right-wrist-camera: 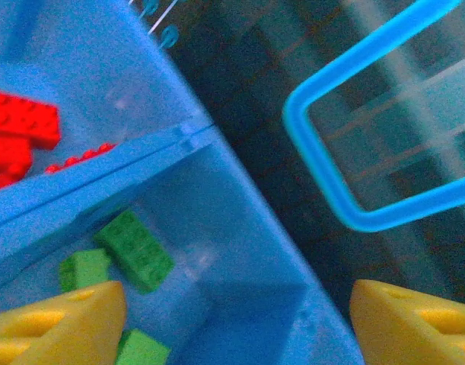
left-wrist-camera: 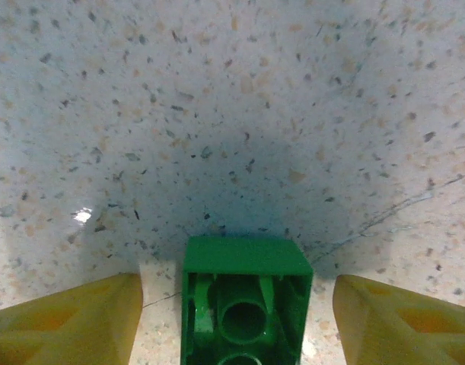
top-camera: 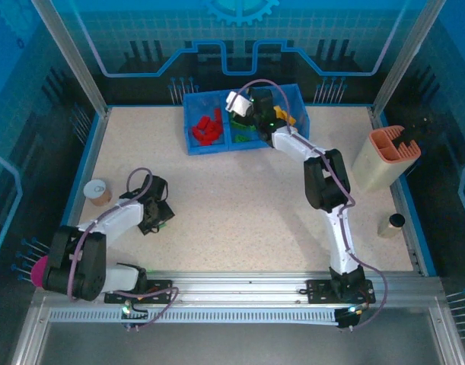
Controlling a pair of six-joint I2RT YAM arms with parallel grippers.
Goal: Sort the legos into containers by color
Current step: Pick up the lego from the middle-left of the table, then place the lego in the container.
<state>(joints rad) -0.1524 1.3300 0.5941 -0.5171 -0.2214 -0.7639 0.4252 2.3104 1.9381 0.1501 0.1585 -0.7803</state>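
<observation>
On the near-left of the speckled beige table [top-camera: 232,198], a green brick [left-wrist-camera: 246,300] lies between the yellow fingers [left-wrist-camera: 72,323] of the left gripper [top-camera: 157,218], which stand released with a gap on either side. Its hollow underside faces the wrist camera, and its length is cut off by the picture's edge. The right gripper [right-wrist-camera: 236,304] hangs spread and empty over the middle compartment of the blue tray [top-camera: 188,122] at the far edge, where green bricks [right-wrist-camera: 133,249] lie slantwise next to the red bricks [top-camera: 208,128], and blue-lit panels [top-camera: 141,38] wall the table.
</observation>
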